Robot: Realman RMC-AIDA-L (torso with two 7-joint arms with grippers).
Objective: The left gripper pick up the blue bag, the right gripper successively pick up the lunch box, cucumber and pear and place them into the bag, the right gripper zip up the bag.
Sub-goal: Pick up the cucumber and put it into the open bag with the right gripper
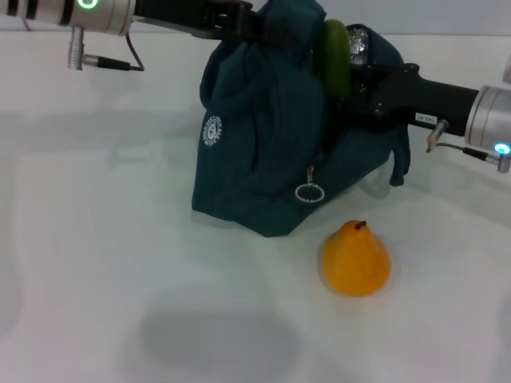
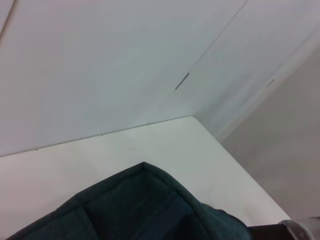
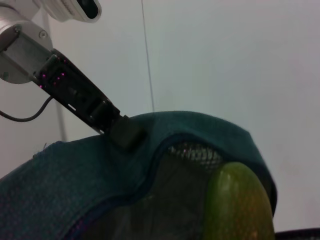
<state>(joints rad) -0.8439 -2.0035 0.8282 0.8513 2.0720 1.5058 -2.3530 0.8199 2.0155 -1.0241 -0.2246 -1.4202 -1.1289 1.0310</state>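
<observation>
Two grippers at the dark teal fabric blue bag: left gripper clamps its top edge; right gripper grips the long green cucumber, half inserted. Release follows; the orange-yellow pear waits on the table, in front of the bag.

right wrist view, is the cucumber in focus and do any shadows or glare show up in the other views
Right wrist view: the cucumber is close and blurred, the blue bag rim sharper. Head view: a soft grey shadow on the table before the pear; foil lining glints. Left wrist view: even light, no glare.
</observation>
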